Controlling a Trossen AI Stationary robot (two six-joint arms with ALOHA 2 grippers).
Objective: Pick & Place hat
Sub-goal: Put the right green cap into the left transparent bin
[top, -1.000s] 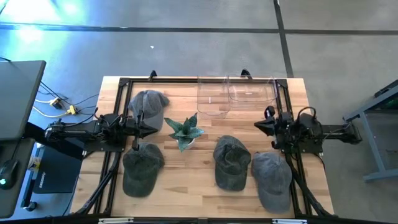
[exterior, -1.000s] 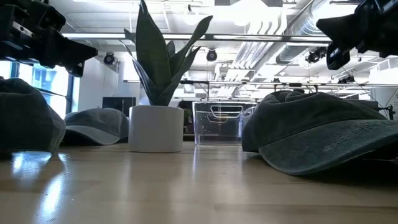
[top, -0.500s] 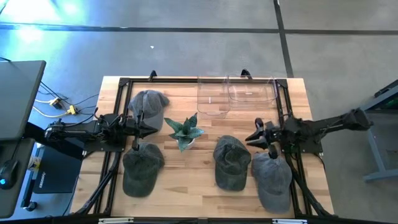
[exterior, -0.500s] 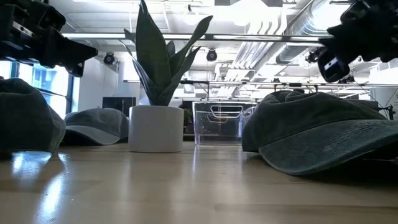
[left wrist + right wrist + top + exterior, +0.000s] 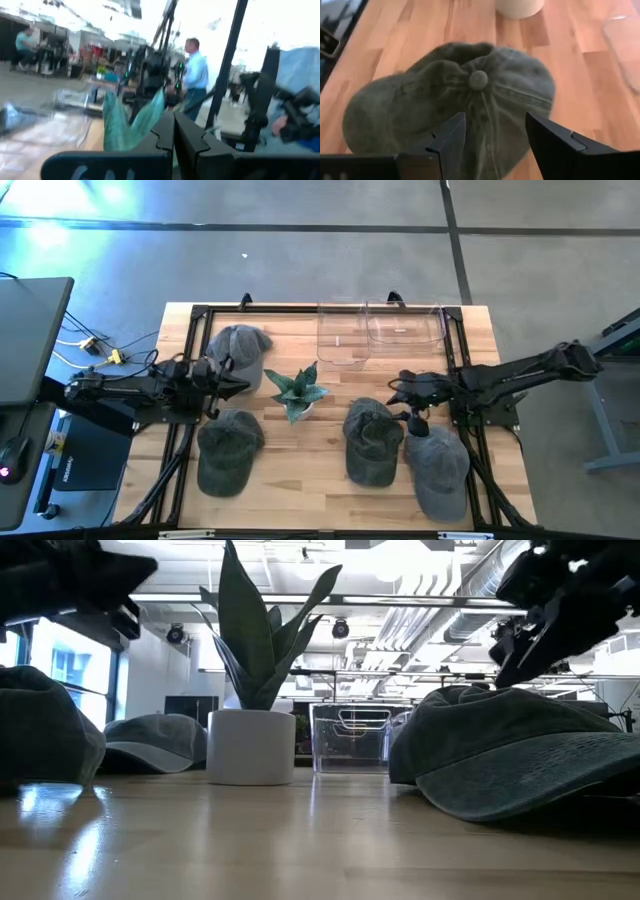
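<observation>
Several hats lie crown-up on the wooden table [image 5: 330,480]: a grey one [image 5: 237,345] at the far left, and dark green ones at the near left [image 5: 228,452] and middle, and another grey one at the near right [image 5: 438,470]. My right gripper [image 5: 405,402] [image 5: 495,135] hovers open above the middle hat [image 5: 470,100], its fingers pointing down on either side of the crown, behind the top button [image 5: 478,79], touching nothing. My left gripper [image 5: 246,385] [image 5: 174,135] is shut on nothing, held above the table between the two left hats.
A potted plant [image 5: 297,392] [image 5: 250,745] stands between the left and middle hats, close to both grippers. Two clear plastic containers [image 5: 380,332] [image 5: 350,735] sit at the far edge. Black frame rails [image 5: 190,430] run along both table sides. People show in the room behind.
My right gripper has swung from the table's right side toward the left and near edge, to above the middle hat, tipping its fingers downward and opening as it went. The hats have stayed where they were.
</observation>
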